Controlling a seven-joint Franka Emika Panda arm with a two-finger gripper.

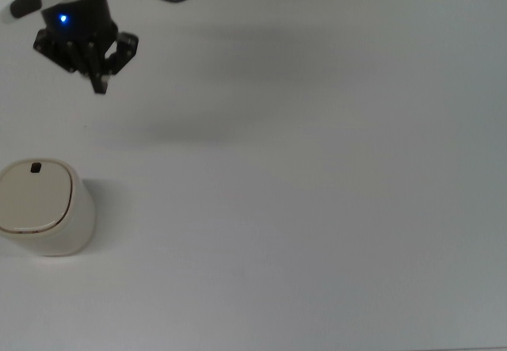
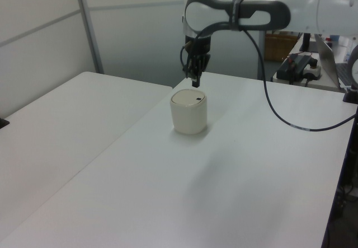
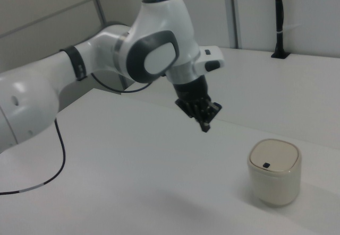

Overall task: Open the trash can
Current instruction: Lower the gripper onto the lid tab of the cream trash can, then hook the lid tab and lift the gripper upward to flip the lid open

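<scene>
Sitting lidded, trash can (image 1: 43,206) (hand (image 1: 99,87) well apart).

Place: lab | Evidence: white worktables (image 2: 263,164); partition panels (image 2: 45,41); equipment bench (image 2: 302,66) with cables

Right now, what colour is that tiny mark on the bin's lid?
Black, on the cream-white lid; the top view shows it best.
</scene>
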